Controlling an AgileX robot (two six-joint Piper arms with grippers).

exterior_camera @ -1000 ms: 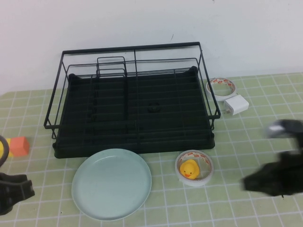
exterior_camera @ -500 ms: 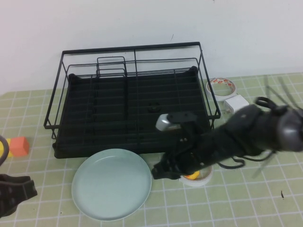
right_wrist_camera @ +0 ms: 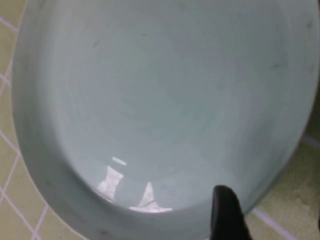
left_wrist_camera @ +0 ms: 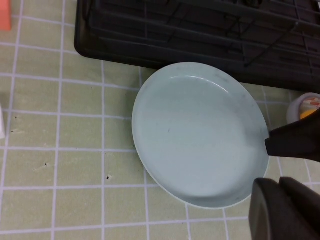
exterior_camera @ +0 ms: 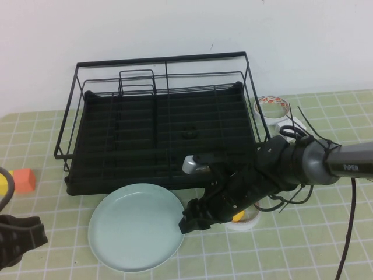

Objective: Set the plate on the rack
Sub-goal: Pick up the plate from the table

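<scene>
The pale mint-green plate [exterior_camera: 137,226] lies flat on the table just in front of the black wire rack [exterior_camera: 166,125]. My right gripper [exterior_camera: 189,220] reaches in from the right and sits low at the plate's right rim, open. In the right wrist view the plate [right_wrist_camera: 160,100] fills the picture, and one dark finger [right_wrist_camera: 227,215] hangs over its inner slope near the rim. My left gripper [exterior_camera: 26,238] rests shut near the front left corner of the table, holding nothing. Its wrist view shows the plate [left_wrist_camera: 197,132] and the rack's front edge [left_wrist_camera: 200,50].
A white tape roll [exterior_camera: 252,214] with a yellow duck inside sits right of the plate, mostly hidden by my right arm. Another tape roll [exterior_camera: 272,107] and a white charger [exterior_camera: 291,125] lie right of the rack. An orange block [exterior_camera: 24,179] lies at far left.
My right arm has swung in from the right edge to the plate's right rim, and its jaws have opened. The left arm and the plate have not moved.
</scene>
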